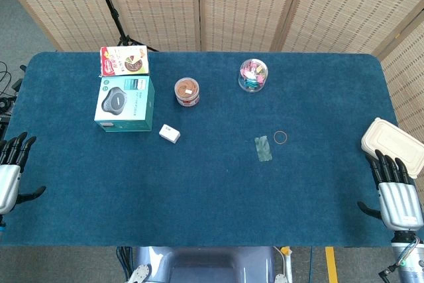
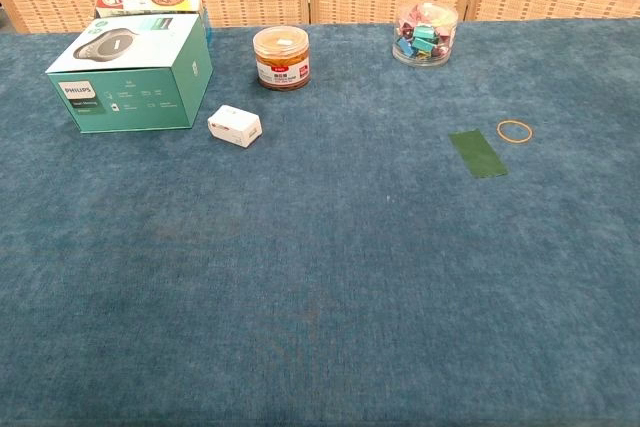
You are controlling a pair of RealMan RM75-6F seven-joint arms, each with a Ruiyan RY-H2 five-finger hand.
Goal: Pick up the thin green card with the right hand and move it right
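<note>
The thin green card (image 1: 263, 149) lies flat on the blue cloth, right of the table's middle; the chest view shows the green card (image 2: 478, 153) as a dark green rectangle. My right hand (image 1: 397, 193) hovers at the table's front right corner, fingers apart and holding nothing, well to the right of the card. At the front left edge, my left hand (image 1: 9, 169) is likewise open and empty. Neither hand appears in the chest view.
A rubber band (image 1: 281, 138) lies just right of the card. A white lidded container (image 1: 393, 145) sits by the right hand. Further back stand a clip jar (image 1: 253, 75), a brown-lidded jar (image 1: 187, 91), a small white box (image 1: 169, 133), a teal Philips box (image 1: 125, 103) and a snack packet (image 1: 124, 61).
</note>
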